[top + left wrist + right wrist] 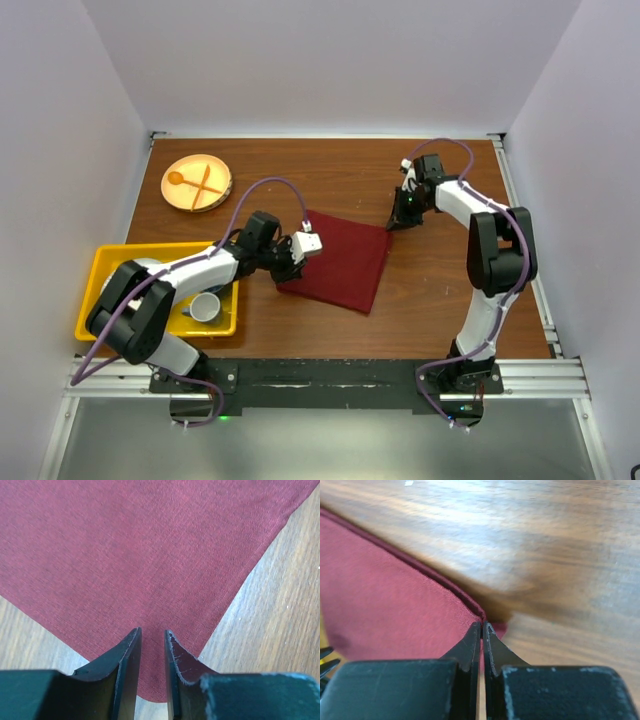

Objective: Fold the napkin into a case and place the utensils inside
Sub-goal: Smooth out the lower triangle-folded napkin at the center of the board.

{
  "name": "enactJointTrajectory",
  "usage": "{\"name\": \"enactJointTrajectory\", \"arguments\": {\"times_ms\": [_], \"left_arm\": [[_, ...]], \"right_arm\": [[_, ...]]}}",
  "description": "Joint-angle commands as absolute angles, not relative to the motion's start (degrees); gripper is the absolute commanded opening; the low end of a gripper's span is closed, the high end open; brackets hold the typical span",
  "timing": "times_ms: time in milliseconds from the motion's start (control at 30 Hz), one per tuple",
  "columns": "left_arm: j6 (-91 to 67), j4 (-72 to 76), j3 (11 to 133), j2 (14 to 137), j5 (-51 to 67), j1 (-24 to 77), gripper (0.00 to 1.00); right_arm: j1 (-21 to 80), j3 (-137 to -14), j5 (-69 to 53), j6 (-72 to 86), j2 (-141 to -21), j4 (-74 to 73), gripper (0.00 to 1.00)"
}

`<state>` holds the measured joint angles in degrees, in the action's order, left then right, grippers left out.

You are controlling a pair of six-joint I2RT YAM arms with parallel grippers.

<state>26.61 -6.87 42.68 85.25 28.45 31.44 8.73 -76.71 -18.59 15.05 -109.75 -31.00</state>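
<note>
The maroon napkin lies as a flat square on the wooden table, turned like a diamond. My left gripper sits low over its near-left corner. In the left wrist view the napkin lies flat under the left gripper, whose jaws stand a narrow gap apart with nothing pinched. My right gripper is at the far-right corner. In the right wrist view the right gripper is shut on the tip of the napkin, whose edge looks doubled. The utensils are in view; the case is out of view.
A round wooden plate with an orange spoon and fork sits at the back left. A yellow bin at the left holds a white cup and a bowl. White walls close in the table on three sides.
</note>
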Motion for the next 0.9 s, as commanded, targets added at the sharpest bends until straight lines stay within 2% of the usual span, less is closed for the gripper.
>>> {"name": "enactJointTrajectory", "arguments": {"times_ms": [0,200,400,433,467,533,600,733,867], "left_arm": [[27.25,-4.49,41.92,85.16,27.78,30.94,0.3],[26.72,-3.7,42.45,84.03,29.52,31.02,0.31],[19.88,-2.55,49.12,86.74,26.02,38.75,0.4],[16.91,-2.2,50.17,87.44,26.45,39.8,0.45],[14.96,-0.89,50.88,88.5,26.19,42.16,0.57],[10.92,2.81,51.94,89.47,22.61,46.73,0.61],[8.1,6.91,52.38,90.96,19.1,49.29,0.61],[2.83,11.07,54.75,95.18,10.39,56.41,0.5],[0.35,11.34,59.32,100.19,3.88,59.5,0.4]], "right_arm": [[8.88,-78.04,-16.08,14.15,-111.01,-29.88,0.0],[8.88,-79.89,-20.39,14.68,-107.32,-32.6,0.0],[8.96,-76.47,-20.57,15.29,-105.11,-32.61,0.0],[8.88,-76.29,-20.57,15.29,-105.64,-32.52,0.0],[8.88,-75.94,-20.65,15.73,-106.34,-32.08,0.0],[8.96,-75.76,-20.57,16.26,-106.78,-31.38,0.0],[8.88,-75.76,-20.13,16.17,-107.58,-31.03,0.0],[8.96,-76.03,-19.16,16.17,-108.72,-30.41,0.0],[8.96,-75.76,-18.81,16.43,-108.81,-29.45,0.0]]}}
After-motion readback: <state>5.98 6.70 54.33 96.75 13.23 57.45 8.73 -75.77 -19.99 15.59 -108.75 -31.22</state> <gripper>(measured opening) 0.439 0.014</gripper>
